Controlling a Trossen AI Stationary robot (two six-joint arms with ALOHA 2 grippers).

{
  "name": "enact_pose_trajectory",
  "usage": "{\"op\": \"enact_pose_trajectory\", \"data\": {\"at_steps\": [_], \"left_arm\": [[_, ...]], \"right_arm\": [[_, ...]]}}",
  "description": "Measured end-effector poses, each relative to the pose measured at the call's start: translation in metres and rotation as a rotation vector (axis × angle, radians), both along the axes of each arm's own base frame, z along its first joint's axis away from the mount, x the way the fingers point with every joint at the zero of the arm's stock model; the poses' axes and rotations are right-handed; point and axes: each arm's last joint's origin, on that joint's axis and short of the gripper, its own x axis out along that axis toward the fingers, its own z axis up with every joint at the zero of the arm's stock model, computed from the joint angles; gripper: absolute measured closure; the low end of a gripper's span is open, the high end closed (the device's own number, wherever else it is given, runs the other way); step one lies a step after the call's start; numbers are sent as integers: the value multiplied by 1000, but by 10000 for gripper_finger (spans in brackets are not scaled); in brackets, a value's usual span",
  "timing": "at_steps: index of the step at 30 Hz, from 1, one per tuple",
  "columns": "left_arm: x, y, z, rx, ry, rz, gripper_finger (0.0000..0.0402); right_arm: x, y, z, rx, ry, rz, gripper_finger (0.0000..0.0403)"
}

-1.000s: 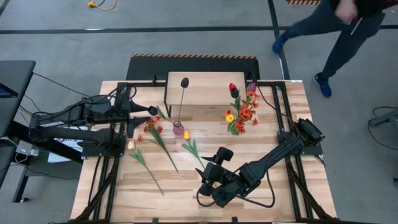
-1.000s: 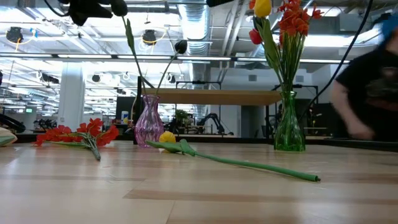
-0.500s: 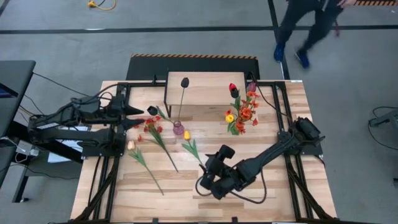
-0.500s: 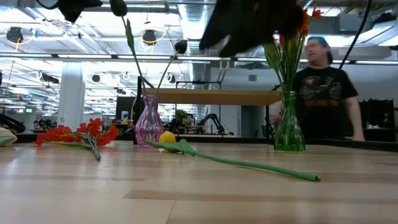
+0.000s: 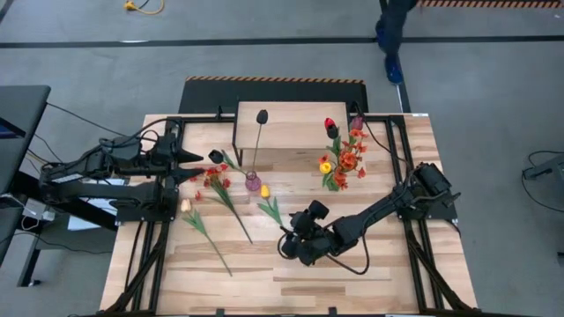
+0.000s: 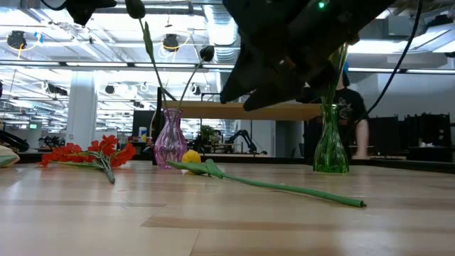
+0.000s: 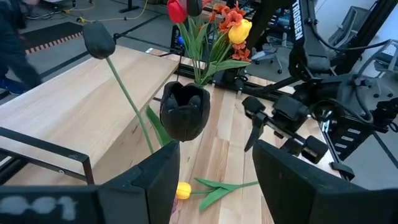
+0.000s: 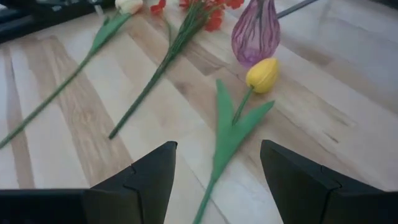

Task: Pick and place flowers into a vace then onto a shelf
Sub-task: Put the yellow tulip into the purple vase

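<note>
My left gripper [image 5: 196, 157] [image 7: 217, 149] is open, up in the air near the table's left edge, its tips just short of a dark maroon tulip head [image 7: 185, 112] [image 5: 216, 156]. That tulip and a second dark one [image 5: 262, 115] stand with their stems in the pink vase [image 5: 253, 182] [image 6: 169, 139]. My right gripper [image 5: 289, 239] [image 8: 217, 146] is open and hovers over the stem of the yellow tulip [image 8: 261, 73] [image 5: 264, 191], which lies flat on the table. A fuller bunch stands in the green vase [image 6: 330, 139] [image 5: 335, 180], near the shelf [image 5: 282, 123].
An orange-red spray [image 5: 216, 180] and a pale tulip [image 5: 186, 204] lie on the table's left half, stems pointing to the near edge. Bare planks [image 5: 388, 282] stretch along the near right. A person [image 6: 352, 107] stands beyond the far edge.
My left gripper has drawn back toward the table's left edge, away from the dark tulip head, which stays leaning in the pink vase. My right gripper has come down and moved toward the yellow tulip. The person has moved left, still beyond the far edge.
</note>
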Motion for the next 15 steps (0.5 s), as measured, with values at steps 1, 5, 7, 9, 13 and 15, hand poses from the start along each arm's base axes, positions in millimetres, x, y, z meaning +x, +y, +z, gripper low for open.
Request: {"op": "enact_pose_trajectory", "data": {"at_steps": [1, 5, 7, 9, 13, 15], "left_arm": [[0, 0, 0, 0, 0, 0, 209], [0, 0, -1, -1, 16, 0, 209], [-1, 0, -3, -2, 30, 0, 209], [-1, 0, -3, -3, 37, 0, 209], [-1, 0, -5, -5, 58, 0, 209], [-1, 0, -6, -5, 61, 1, 209]], "right_arm": [[0, -1, -2, 12, -11, 1, 177], [4, -6, -23, -1, 4, 24, 177], [15, -4, -32, 21, -38, 35, 177], [11, -8, -42, -25, 24, 43, 177], [21, -12, -58, -21, 29, 57, 177], [26, -14, -66, -6, 19, 64, 177]]}}
